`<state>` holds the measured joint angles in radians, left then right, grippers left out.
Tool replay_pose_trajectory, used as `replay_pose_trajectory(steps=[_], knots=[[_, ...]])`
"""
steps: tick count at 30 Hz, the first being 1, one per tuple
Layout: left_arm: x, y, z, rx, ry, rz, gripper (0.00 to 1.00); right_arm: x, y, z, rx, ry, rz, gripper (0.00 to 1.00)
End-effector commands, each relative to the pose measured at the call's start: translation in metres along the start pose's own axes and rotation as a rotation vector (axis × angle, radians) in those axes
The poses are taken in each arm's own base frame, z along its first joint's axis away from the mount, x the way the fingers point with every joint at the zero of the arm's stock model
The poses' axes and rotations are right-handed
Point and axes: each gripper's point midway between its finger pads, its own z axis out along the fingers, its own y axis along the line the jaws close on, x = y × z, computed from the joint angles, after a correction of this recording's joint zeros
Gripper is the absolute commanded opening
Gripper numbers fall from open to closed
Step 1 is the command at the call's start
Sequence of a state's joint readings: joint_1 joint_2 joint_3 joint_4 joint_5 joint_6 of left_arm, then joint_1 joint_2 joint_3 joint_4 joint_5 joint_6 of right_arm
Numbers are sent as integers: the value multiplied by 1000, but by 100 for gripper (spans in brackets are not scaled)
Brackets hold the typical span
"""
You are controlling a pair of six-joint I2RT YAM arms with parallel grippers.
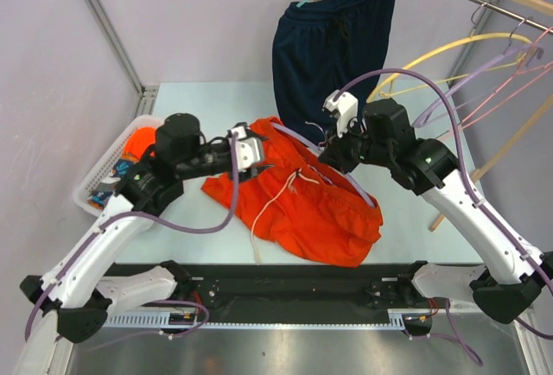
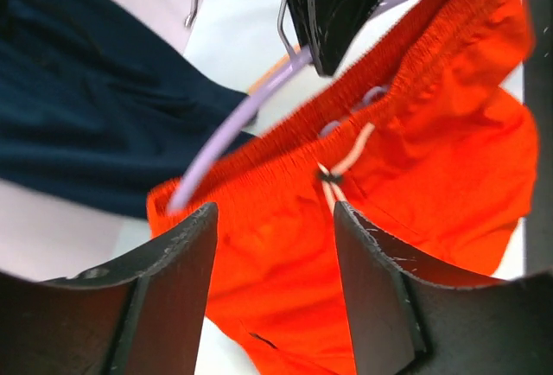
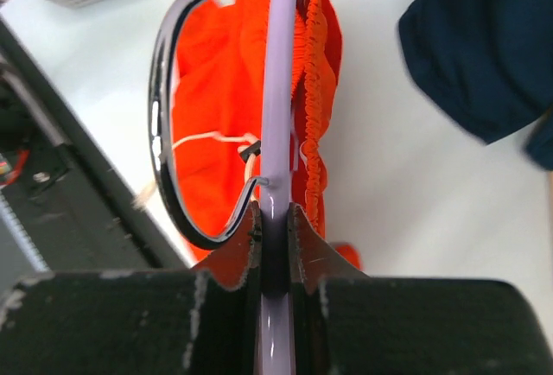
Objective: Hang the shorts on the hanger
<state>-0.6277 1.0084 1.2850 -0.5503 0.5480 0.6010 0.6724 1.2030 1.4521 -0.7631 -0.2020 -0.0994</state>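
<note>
The orange shorts hang from the lavender hanger above the table between my two arms, white drawstring on top. My right gripper is shut on the lavender hanger just below its metal hook. The hanger's arm runs along the gathered waistband, partly inside the shorts. In the left wrist view the hanger enters the waistband opening. My left gripper is open and empty, its jaws hovering just above the orange fabric near the waistband's left end.
Dark navy shorts hang on a teal hanger at the back. A white basket holding an orange item stands at the left. Yellow and pink hangers hang on a metal rail at the right.
</note>
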Motion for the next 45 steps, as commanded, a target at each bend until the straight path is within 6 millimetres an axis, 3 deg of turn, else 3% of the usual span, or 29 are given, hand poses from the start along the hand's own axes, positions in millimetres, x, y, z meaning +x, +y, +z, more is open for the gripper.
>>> replay_pose_trajectory(steps=[1,5,10,15,18,21,22,24,25,29,33,37,45], knots=[[-29,14,20,-55,-68,193,62,-27,22,-27,-63,-100,129,0],[-32,5,44,-17,-75,354,61,-25,38,-34,-135,-101,169,0],[-28,-1,75,29,-77,432,62,-18,49,-43,-174,-106,203,0],[-26,-6,96,70,-71,503,55,-13,56,-50,-192,-98,201,0],[-24,-5,106,79,-64,532,45,-11,57,-55,-192,-96,204,0],[-25,-3,109,71,-68,535,25,-6,59,-59,-194,-87,205,0],[-27,-2,107,62,-71,535,12,-2,58,-59,-187,-77,210,0],[-27,3,106,32,-84,529,0,2,56,-65,-179,-80,218,13],[-30,5,105,18,-101,519,0,5,53,-66,-172,-80,229,29],[-39,18,98,-43,-164,520,0,16,49,-78,-163,-71,250,45],[-47,23,98,-60,-223,530,0,26,55,-90,-192,-55,253,41],[-56,25,101,-78,-274,559,0,22,65,-105,-250,-77,257,27],[-53,31,112,-109,-296,557,0,20,66,-121,-242,-80,275,22]])
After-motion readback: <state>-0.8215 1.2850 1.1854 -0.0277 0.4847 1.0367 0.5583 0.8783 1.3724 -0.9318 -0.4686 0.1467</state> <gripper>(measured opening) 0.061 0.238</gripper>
